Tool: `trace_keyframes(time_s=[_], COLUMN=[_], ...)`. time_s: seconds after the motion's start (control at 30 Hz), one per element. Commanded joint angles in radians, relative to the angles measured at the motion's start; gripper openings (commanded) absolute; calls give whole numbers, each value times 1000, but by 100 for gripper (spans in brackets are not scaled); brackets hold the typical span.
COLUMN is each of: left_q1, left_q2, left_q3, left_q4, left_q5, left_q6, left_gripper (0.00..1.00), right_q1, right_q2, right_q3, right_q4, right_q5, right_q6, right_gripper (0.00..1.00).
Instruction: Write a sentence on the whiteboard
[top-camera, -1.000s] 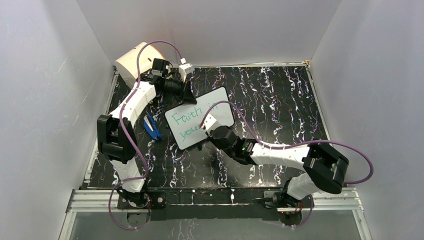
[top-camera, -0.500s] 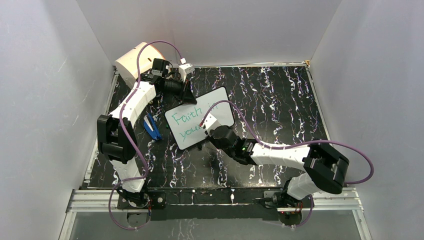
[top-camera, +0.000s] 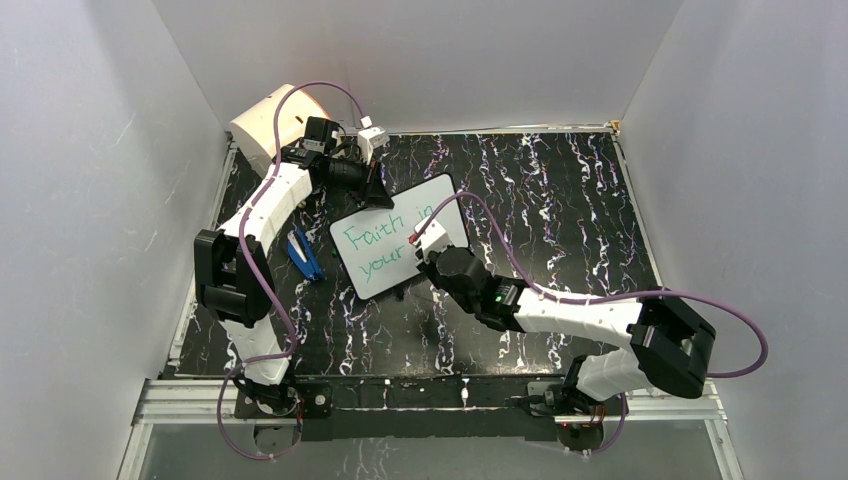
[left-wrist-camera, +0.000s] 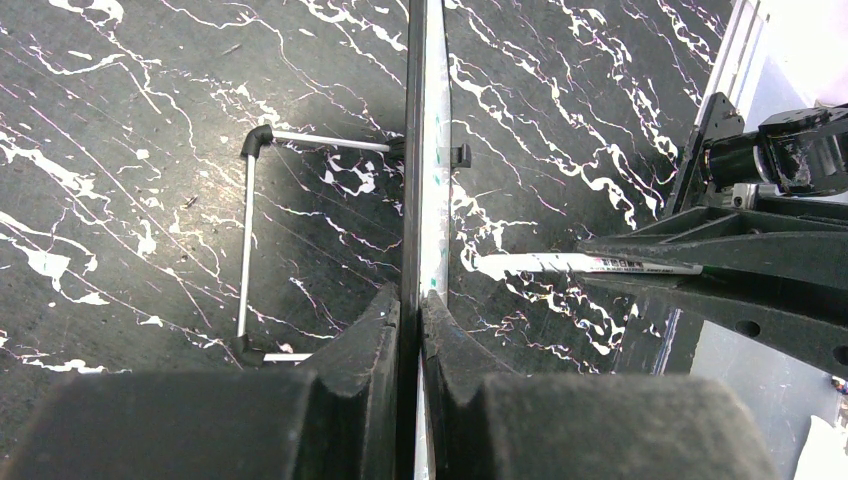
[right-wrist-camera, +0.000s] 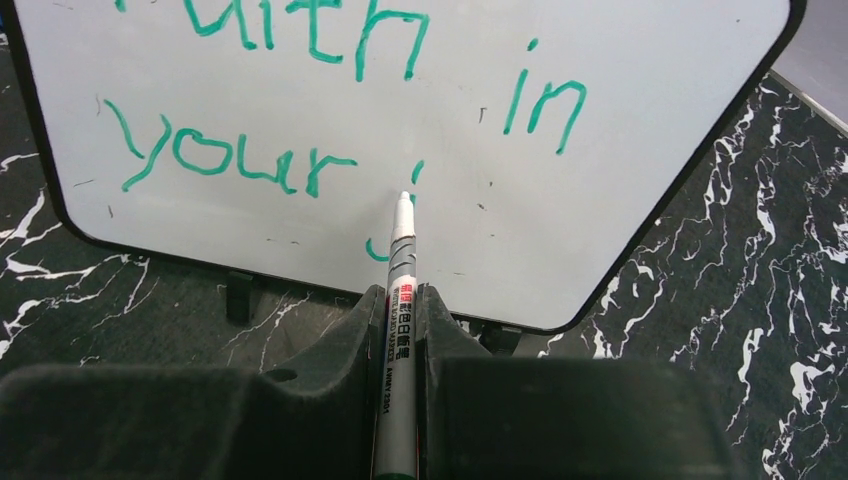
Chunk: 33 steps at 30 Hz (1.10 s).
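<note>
The sentence (top-camera: 372, 237) is reading "Faith in" on its upper slanted line and "your" below, in thin green handwriting, with a short green dash and a small curl sitting just past "your". The whiteboard (right-wrist-camera: 640, 120) is standing tilted on short black feet left of centre on the worktop (top-camera: 560, 200), a black slab veined in white and purple. Its glossy white face is showing faint specks inside a thin black frame with rounded corners.

The right hand (right-wrist-camera: 400, 292) is squeezing a slim white marker (right-wrist-camera: 401, 240), whose red-and-black label is too small to read; the tip is just off the board beside "your". The left hand (left-wrist-camera: 410, 295) is pinching the board's thin edge tightly. Behind the board a thin metal wire prop (left-wrist-camera: 247, 240) with black elbows is lying on the worktop.
</note>
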Motion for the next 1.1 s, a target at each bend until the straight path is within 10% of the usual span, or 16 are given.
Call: trace_keyframes(time_s=[0.0, 1.07], left_q1=[-11, -10], left_q2=[4, 6], left_q3=[-31, -31], left_q4=[-59, -54], left_q5=[-99, -110], left_q6=[20, 9], left_gripper=[0, 0], right_q1=[-4, -27], right_q2=[-28, -18], right_q3=[-19, -43], right_q4=[79, 158], right_q5=[64, 53], right_q6=[4, -11], right_gripper=[0, 0])
